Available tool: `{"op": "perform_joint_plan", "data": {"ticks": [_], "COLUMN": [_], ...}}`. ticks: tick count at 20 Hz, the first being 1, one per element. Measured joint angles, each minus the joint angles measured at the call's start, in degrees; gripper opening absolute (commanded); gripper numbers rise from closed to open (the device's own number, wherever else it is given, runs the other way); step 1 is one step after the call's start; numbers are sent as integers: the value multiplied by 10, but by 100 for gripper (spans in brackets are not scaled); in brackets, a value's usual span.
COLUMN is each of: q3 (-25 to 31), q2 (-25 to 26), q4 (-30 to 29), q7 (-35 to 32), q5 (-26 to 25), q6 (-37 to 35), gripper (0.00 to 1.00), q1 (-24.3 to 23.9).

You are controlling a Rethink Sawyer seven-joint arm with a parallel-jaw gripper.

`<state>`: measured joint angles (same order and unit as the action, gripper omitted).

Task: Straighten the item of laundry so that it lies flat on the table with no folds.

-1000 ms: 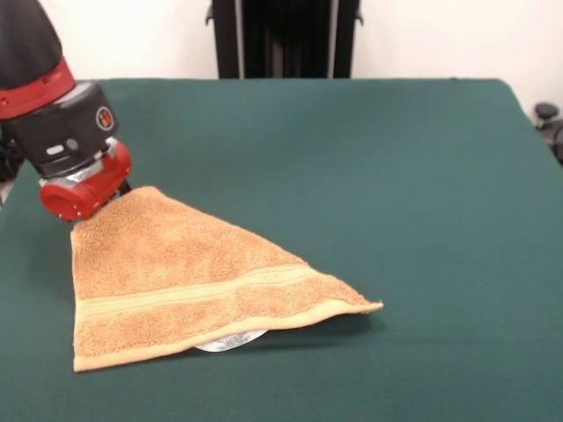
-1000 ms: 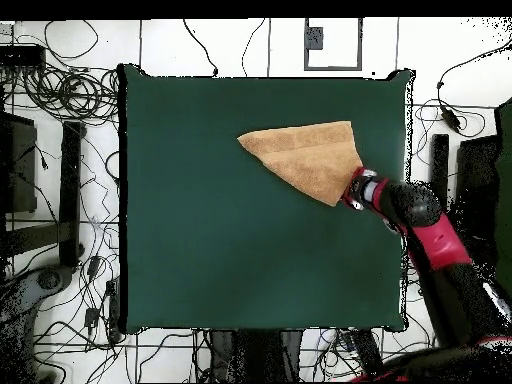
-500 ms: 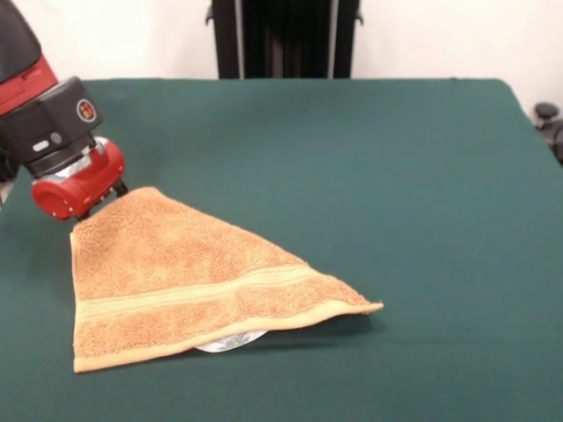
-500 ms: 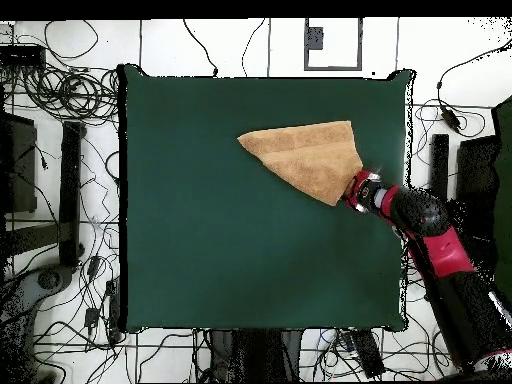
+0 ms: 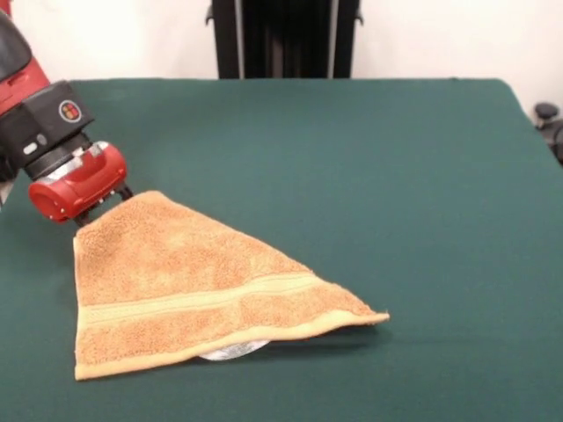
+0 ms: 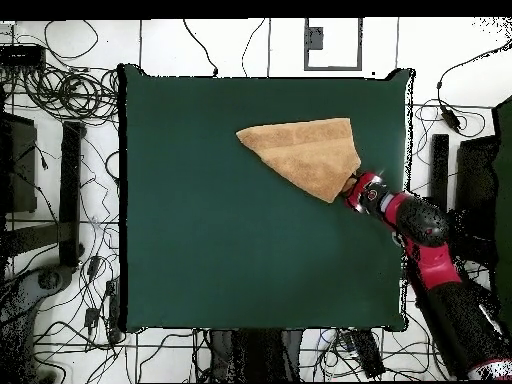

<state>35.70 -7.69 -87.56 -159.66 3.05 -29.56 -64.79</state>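
The orange-tan towel (image 5: 185,281) lies on the green table (image 5: 369,158), folded over into a triangle, with its woven band (image 5: 193,299) near the front edge. A shiny, silvery round thing (image 5: 230,352) peeks out from under that edge. My gripper (image 5: 101,207) is at the towel's far left corner, shut on the cloth there and holding it slightly raised. In the overhead view the towel (image 6: 305,155) lies at the upper right of the table (image 6: 220,250), and the gripper (image 6: 350,185) is at its lower right tip.
The robot's black pedestal (image 5: 286,40) stands behind the table's far edge. The gripper works close to the table's side edge (image 6: 405,200). Cables (image 6: 60,90) lie on the floor around the table.
The gripper has shifted slightly outward at the towel's corner. The towel has slid a little with it, and its right tip sits slightly nearer the front.
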Motion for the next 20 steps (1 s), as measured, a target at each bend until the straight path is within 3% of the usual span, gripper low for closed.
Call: {"op": "perform_joint_plan", "data": {"ticks": [8, 20], "q3": [66, 156], "q2": [57, 127], "q4": [-67, -244], "q7": [0, 0], "q5": [27, 29], "q6": [72, 134], "gripper": [100, 100], "q1": [-53, -136]}}
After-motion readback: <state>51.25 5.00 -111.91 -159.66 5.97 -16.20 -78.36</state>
